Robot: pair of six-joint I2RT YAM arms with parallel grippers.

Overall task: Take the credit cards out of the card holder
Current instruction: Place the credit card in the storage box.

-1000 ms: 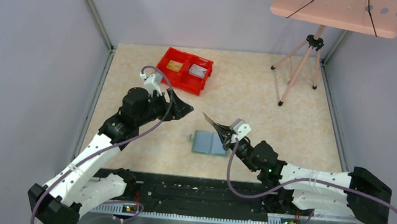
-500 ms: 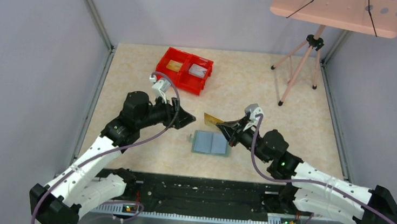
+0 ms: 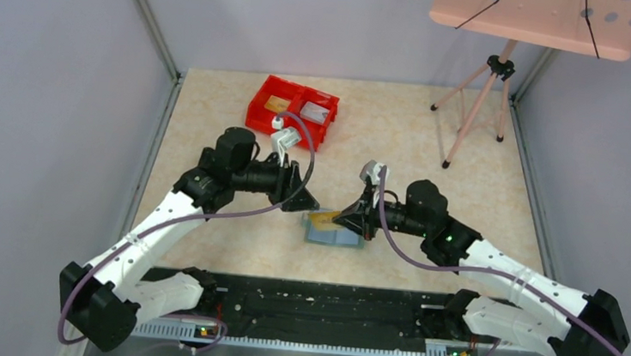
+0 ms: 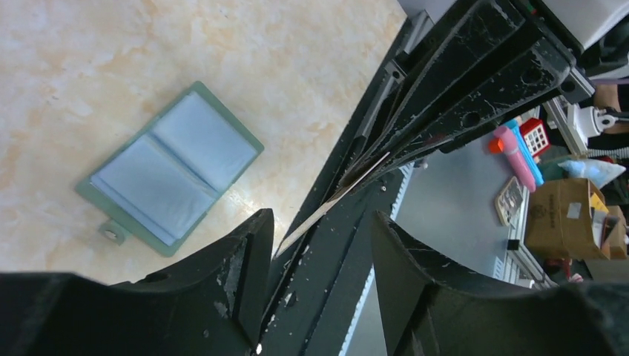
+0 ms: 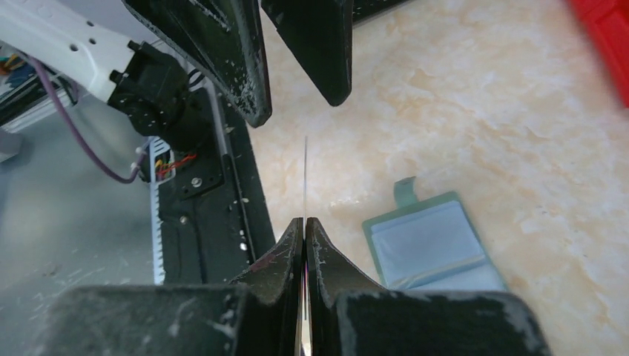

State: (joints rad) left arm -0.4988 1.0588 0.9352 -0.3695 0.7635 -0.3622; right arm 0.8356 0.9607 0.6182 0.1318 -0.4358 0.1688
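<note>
Both arms have converged above the card holder (image 3: 338, 238), lying open on the bench (image 3: 401, 142). The right pincer (image 3: 340, 219) pinches the gold card (image 3: 323, 220); its long axis points into the spread left pincer (image 3: 308, 203), just beside.

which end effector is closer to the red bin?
Left. The left end effector is in front of the red bin; the right end effector is farther, above the card holder.

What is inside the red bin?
A yellow card lies in the bin's left compartment, a grey card in the right. Anything beneath them is hidden.
</note>
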